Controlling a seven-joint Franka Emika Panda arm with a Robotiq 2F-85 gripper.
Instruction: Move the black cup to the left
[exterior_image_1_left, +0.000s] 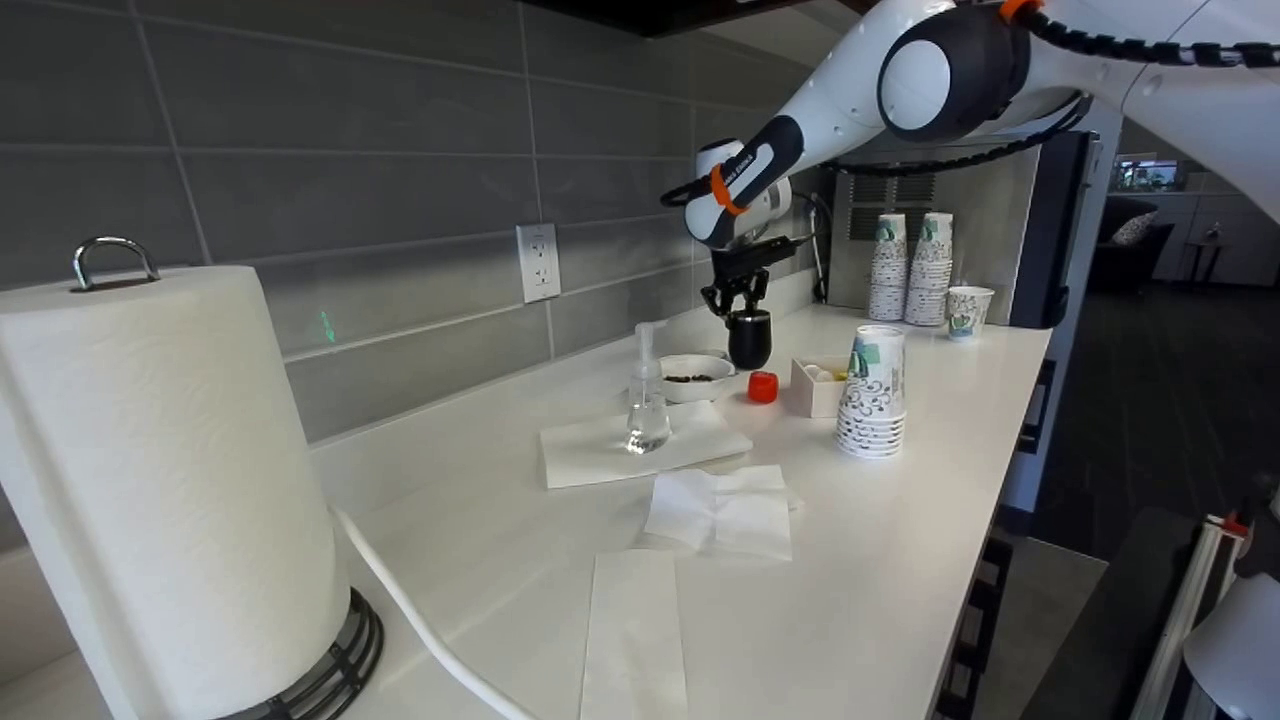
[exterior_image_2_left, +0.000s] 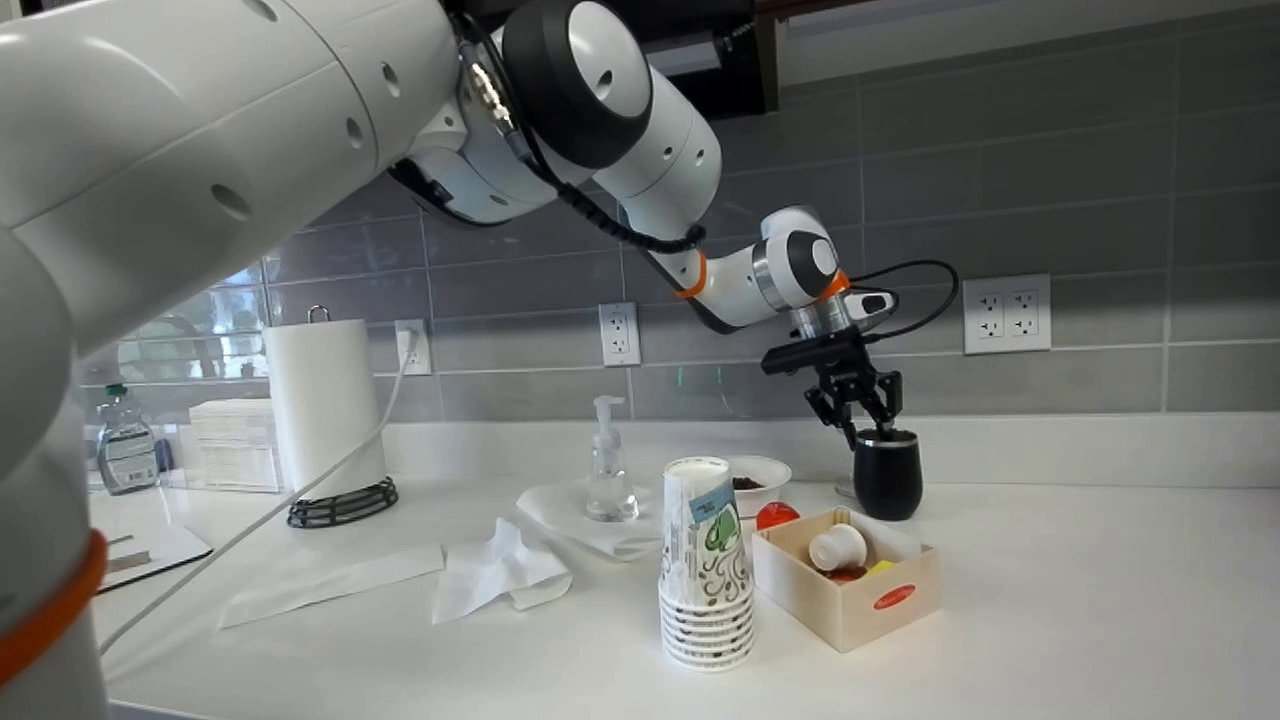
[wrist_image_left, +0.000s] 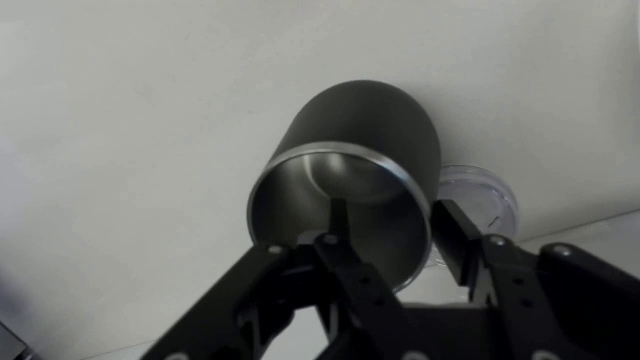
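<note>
The black cup (exterior_image_2_left: 887, 480) stands upright on the counter near the back wall. It also shows in an exterior view (exterior_image_1_left: 750, 342). In the wrist view, the cup (wrist_image_left: 370, 115) has a silver rim and a shiny metal inside. My gripper (exterior_image_2_left: 868, 436) is just over the cup, pointing down; it also shows in an exterior view (exterior_image_1_left: 738, 310). In the wrist view, the gripper's fingers (wrist_image_left: 393, 207) are apart, with the rim between them. One finger is inside the cup, away from its wall. The other is outside, close to the rim; I cannot tell if it touches.
A clear round glass (wrist_image_left: 477, 200) is right beside the cup. A white bowl (exterior_image_2_left: 762, 480), a red object (exterior_image_2_left: 776, 515), a wooden box (exterior_image_2_left: 850, 600), a paper cup stack (exterior_image_2_left: 707, 560) and a soap dispenser (exterior_image_2_left: 608, 470) stand nearby. The tiled wall (exterior_image_2_left: 1080, 390) is behind.
</note>
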